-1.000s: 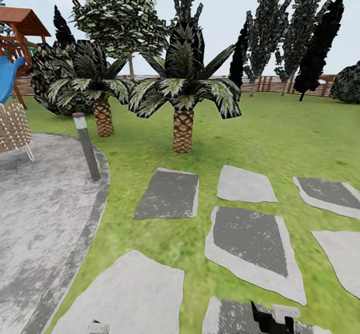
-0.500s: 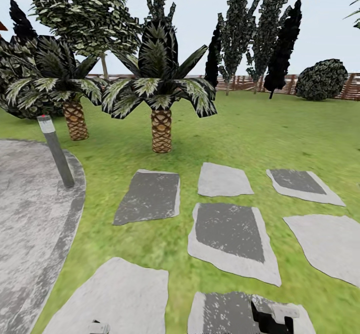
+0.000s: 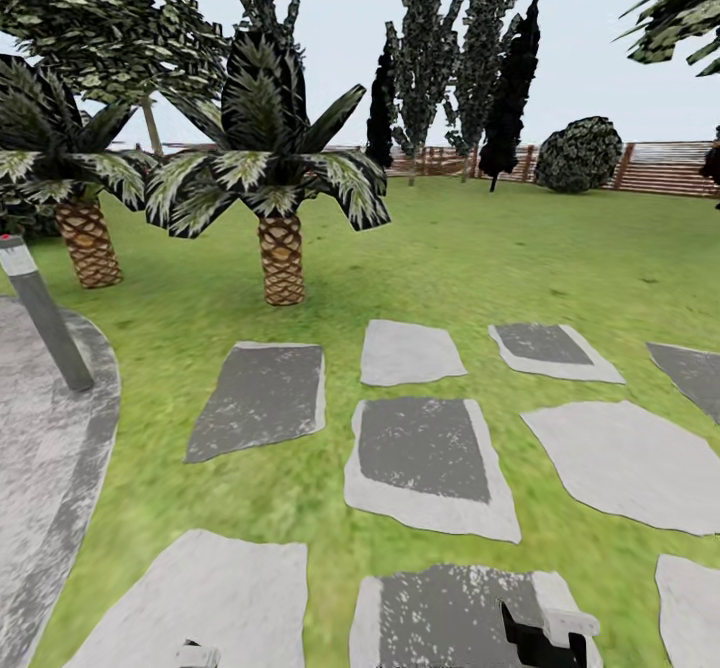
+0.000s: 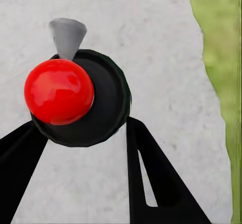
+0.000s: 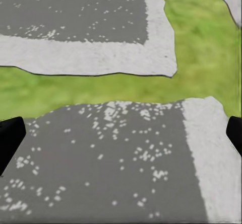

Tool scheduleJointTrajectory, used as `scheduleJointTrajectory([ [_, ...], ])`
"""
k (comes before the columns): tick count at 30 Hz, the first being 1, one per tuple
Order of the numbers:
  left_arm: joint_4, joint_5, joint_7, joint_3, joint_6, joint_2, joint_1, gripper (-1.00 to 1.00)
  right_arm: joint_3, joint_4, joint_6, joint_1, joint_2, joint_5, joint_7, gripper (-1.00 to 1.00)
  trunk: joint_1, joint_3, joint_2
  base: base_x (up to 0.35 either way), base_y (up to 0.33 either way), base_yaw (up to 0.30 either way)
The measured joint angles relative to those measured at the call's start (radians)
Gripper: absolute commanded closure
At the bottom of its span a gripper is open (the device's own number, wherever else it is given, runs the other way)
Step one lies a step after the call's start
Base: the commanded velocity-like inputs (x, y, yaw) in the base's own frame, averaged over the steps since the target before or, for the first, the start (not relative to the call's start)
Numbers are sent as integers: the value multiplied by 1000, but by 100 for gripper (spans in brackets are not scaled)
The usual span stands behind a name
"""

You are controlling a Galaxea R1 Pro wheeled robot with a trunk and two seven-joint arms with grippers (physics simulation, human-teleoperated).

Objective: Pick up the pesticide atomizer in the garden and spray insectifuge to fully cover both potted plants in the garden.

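In the left wrist view my left gripper (image 4: 83, 129) is shut on the pesticide atomizer (image 4: 108, 103). End-on it is a round black body with a glossy red ball and a small grey cone at its head. Its black fingers (image 4: 151, 178) press on both sides of it above a pale slab (image 4: 166, 43). A sliver of that gripper (image 3: 197, 656) pokes up at the head view's bottom edge. My right gripper (image 3: 545, 638) hangs open over a dark speckled slab (image 5: 101, 153), its fingertips (image 5: 10, 138) far apart. The potted plants are out of view.
Grey stepping slabs (image 3: 425, 458) cross the green lawn (image 3: 520, 258) ahead. Two scaly-trunked palms (image 3: 280, 258) stand at the left, with a grey post with a red dot (image 3: 45, 323) on the patio rim (image 3: 60, 468). A brown fence (image 3: 660, 168) and tall trees close the back.
The whole head view has slid left, so the camera has turned right: the playground and most of the patio have left the picture and more fence shows. Both grippers keep their places.
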Motion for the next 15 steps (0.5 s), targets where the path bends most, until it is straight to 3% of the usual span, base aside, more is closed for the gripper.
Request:
scheduleJointTrajectory([
  [15,0,-1,0,0,0,0,0,100,0,0,0,0,0,1,0,-100,0,-10,0,0,0,-272],
])
